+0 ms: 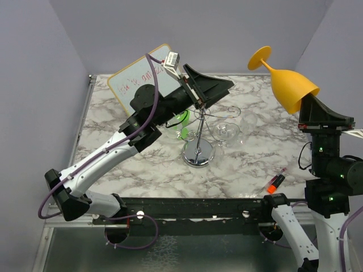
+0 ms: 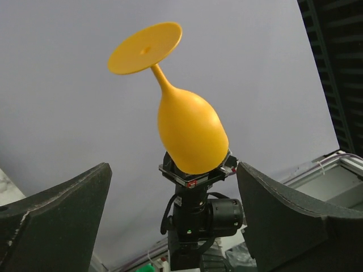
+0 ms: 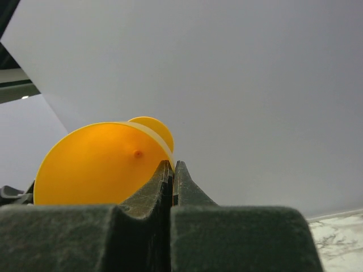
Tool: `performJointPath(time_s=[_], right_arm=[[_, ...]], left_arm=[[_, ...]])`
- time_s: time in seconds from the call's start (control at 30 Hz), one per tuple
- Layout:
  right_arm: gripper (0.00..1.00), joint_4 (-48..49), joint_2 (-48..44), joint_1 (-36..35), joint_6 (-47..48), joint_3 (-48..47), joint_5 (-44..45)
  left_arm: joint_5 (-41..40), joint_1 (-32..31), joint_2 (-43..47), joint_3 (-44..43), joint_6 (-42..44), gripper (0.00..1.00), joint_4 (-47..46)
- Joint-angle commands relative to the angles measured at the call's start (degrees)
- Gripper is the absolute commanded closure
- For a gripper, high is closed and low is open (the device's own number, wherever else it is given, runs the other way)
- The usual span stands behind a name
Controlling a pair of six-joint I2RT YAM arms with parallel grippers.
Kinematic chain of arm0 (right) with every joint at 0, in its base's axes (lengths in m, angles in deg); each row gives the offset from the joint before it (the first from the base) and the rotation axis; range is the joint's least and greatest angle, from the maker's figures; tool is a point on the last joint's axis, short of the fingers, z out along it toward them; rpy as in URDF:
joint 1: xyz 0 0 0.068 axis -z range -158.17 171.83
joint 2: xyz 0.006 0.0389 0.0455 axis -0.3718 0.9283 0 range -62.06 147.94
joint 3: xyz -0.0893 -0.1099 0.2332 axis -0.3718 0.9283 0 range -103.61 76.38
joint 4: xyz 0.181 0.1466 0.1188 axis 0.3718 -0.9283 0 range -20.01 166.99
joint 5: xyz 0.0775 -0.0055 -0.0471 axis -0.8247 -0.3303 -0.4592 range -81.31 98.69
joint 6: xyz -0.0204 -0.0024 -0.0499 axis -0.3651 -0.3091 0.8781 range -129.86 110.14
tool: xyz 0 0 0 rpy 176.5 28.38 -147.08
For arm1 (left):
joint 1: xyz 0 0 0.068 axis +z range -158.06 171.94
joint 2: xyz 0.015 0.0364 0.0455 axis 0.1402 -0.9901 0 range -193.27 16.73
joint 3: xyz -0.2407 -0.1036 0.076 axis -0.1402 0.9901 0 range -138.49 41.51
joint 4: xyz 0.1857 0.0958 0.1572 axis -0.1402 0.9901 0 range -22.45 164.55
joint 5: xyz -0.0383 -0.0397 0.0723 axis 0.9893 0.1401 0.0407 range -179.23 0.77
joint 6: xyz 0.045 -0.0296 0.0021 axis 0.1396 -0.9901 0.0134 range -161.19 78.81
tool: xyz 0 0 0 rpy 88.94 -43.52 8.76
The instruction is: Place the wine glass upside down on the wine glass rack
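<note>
Right pincer (image 3: 173, 170) pinches wine glass (image 3: 96, 164) rim.

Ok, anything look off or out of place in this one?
Nothing spilled or broken. The orange glass is tilted, foot up and leaning left, pinched by its rim in the right hand. A marker lies loose near the front edge of the table.

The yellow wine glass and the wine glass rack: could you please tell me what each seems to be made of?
The wine glass looks like yellow-orange plastic with a satin finish: solid colour, not clear, only a soft sheen. The wine glass rack looks like chromed metal wire: thin bright arms and a mirror-like round base.
</note>
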Motion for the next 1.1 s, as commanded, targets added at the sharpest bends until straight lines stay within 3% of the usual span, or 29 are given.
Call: performJointPath(time_s=[0.0,0.43,0.83,0.97,1.07], right_arm=[[0.99,4.73,0.1,0.39,-3.19,0.51,-5.12],[0.99,6.46,-2.26,0.4,-6.46,-0.03,-7.17],[0.99,8.27,-3.42,0.38,-8.8,1.28,-9.6],[0.99,8.13,-3.49,0.38,-8.25,2.27,-9.77],[0.99,8.0,-3.23,0.38,-8.01,2.75,-10.04]], left_arm=[[-6.33,-4.2,-2.87,-4.53,-4.2,0.09,-4.31],[-23.24,-13.86,-11.07,-11.42,-0.49,0.13,-12.03],[-26.29,-15.91,-21.53,-23.47,1.7,0.35,-13.82],[-26.23,-15.91,-23.04,-24.43,2.89,0.47,-15.64],[-26.98,-15.91,-22.74,-23.23,3.64,0.62,-17.21]])
